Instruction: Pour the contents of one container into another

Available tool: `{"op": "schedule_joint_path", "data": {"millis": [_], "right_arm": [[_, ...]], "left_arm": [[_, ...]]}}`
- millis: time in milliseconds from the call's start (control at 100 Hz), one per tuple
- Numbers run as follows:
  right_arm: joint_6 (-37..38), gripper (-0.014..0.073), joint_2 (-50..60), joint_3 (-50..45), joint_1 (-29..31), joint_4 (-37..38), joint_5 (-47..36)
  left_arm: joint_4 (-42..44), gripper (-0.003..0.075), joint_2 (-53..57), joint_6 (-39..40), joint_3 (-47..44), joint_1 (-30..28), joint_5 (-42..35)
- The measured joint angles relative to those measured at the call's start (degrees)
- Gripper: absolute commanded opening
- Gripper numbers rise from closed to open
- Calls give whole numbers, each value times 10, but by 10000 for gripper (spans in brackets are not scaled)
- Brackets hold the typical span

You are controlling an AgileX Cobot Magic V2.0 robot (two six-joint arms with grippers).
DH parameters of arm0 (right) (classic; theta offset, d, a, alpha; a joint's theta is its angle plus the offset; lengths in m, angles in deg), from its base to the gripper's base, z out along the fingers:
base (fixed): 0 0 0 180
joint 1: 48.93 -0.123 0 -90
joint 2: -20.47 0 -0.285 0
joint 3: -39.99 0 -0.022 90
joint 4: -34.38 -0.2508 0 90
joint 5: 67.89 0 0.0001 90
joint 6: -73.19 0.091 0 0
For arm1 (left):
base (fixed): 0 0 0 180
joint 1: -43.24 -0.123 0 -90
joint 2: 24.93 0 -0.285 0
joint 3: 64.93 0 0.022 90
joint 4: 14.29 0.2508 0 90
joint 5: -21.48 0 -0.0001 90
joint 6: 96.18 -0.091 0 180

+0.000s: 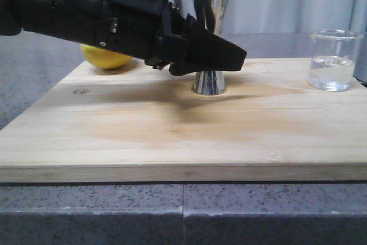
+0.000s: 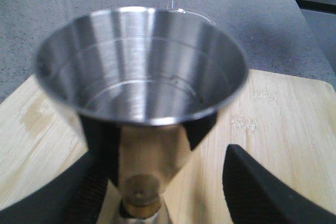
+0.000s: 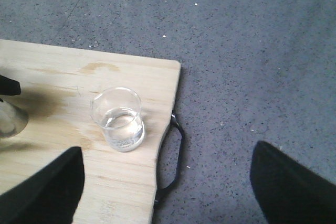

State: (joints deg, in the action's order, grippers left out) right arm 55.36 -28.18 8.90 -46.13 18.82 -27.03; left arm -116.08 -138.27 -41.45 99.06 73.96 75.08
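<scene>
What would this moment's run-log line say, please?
left claw: open around shiny steel jigger | right claw: open above board | clear glass beaker: untouched, part full

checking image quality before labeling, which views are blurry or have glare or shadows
Left wrist view: jigger fills the frame, soft and streaked with reflections. Front view: left pincer casts a shadow on the board. Right wrist view: beaker fairly sharp.
</scene>
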Motion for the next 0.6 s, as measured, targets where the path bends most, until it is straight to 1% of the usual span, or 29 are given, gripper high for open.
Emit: {"op": "schedule_joint_path", "data": {"millis": [50, 450, 600], "right_arm": [[0, 585, 0, 0, 0, 0, 0], [0, 585, 0, 0, 0, 0, 0], [0, 585, 0, 0, 0, 0, 0]], "left_arm": [[0, 398, 0, 0, 0, 0, 0], [0, 160, 0, 0, 0, -1, 2], [0, 98, 0, 0, 0, -1, 7]]}}
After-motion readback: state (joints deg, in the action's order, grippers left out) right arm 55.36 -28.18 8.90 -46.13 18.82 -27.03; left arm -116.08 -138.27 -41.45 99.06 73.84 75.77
